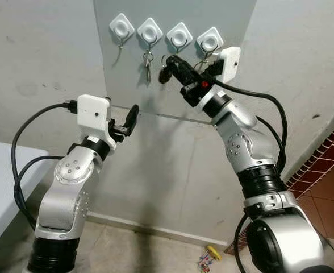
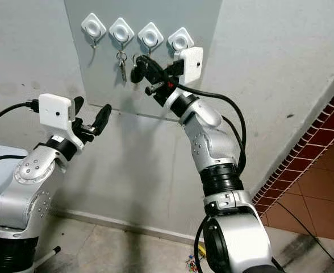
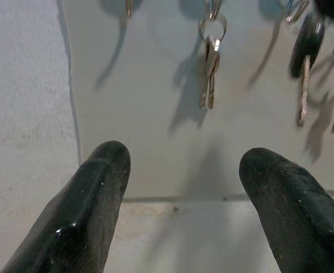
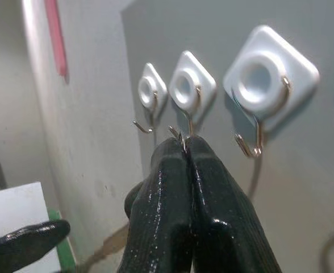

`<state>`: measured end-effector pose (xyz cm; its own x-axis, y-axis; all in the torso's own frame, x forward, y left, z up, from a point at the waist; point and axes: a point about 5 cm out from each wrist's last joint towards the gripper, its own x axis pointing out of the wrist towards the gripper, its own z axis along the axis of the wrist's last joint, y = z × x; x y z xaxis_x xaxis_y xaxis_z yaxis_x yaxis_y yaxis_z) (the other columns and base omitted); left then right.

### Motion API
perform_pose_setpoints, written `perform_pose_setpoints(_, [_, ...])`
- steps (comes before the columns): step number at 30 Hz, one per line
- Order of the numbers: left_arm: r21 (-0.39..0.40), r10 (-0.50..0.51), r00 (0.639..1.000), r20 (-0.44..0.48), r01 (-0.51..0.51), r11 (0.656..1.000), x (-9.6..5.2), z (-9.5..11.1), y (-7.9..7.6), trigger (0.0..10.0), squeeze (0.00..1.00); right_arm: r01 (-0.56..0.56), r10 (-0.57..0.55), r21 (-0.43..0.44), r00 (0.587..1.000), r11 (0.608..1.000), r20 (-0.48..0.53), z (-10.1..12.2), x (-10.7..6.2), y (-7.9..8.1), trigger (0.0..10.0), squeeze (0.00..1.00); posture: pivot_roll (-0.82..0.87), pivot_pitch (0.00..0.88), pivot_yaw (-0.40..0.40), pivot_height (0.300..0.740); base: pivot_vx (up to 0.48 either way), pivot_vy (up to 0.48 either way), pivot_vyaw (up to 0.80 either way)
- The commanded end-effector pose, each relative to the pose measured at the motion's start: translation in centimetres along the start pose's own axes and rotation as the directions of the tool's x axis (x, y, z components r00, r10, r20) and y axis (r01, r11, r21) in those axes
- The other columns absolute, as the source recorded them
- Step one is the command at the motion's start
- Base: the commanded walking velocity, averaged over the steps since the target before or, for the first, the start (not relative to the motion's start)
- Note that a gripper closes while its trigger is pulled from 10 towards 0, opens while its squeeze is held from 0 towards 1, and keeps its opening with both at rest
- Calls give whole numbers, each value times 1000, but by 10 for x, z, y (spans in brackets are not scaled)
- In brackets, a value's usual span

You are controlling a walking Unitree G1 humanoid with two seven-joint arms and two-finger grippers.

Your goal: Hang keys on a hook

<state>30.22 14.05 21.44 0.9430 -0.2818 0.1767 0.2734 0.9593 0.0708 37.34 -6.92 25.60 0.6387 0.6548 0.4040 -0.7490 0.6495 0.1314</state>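
1. Left eye view: a grey panel [image 1: 172,74] on the wall carries four white hooks in a row along its top edge. The second hook [image 1: 150,31] already holds a small bunch of keys [image 1: 148,63]; the first hook [image 1: 121,27], nearest the panel's left edge, looks bare. The right gripper [image 1: 172,65] is raised just below the third hook [image 1: 179,36], with a black-headed key [image 1: 163,74] hanging at its tip. More keys dangle under the fourth hook [image 1: 210,41], partly hidden by the wrist. The left gripper [image 1: 130,120] hovers near the panel's lower left corner, spread and holding nothing.

2. Right eye view: the same scene; the black-headed key sits between the second and third hooks, just below their level.

3. Left wrist view: the two fingers [image 3: 93,199] stand well apart, with the hung bunch ahead and the black-headed key off to one side.

4. Right wrist view: the fingers [image 4: 172,193] are pressed together, pinching a thin bit of metal at their tips, probably the key's ring. The tips lie close to the wire of one hook, though I cannot tell whether the ring is over it.

5. Progress, as I judge it: the key is carried up to the hooks, but seating the ring and letting go remain.
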Motion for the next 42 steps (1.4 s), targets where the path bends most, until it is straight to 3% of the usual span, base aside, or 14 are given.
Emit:
perform_pose_setpoints(1, [11,-25,1000,12,24,1000,1,6,-4,10000,0,12,-12,2,999,1000,39,8,3,-2,10000,0,-37,5,-51,740,0,0,0])
perform_pose_setpoints(6, [6,-39,999,18,39,999,2,8,-6,10000,0,46,-50,58,997,997,60,9,3,-5,10000,0,-41,7,-47,740,0,0,0])
perform_pose_setpoints(12, [3,-41,999,19,41,999,2,9,-7,10000,0,49,-54,68,996,996,65,9,3,-6,10000,0,-42,8,-46,740,0,0,0])
perform_pose_setpoints(14, [14,-46,999,23,45,999,3,11,-8,10000,0,68,-78,125,994,990,73,9,5,-6,10000,0,-42,10,-44,740,0,0,0])
perform_pose_setpoints(26, [3,-37,999,21,37,999,1,11,-8,10000,0,114,-130,219,990,969,59,9,11,-10,10000,0,-30,15,-51,740,0,0,0])
perform_pose_setpoints(42, [-11,-30,999,17,31,999,-2,11,-8,10000,0,170,-184,270,983,948,27,-2,2,-12,10000,0,-29,18,-50,740,0,0,0])
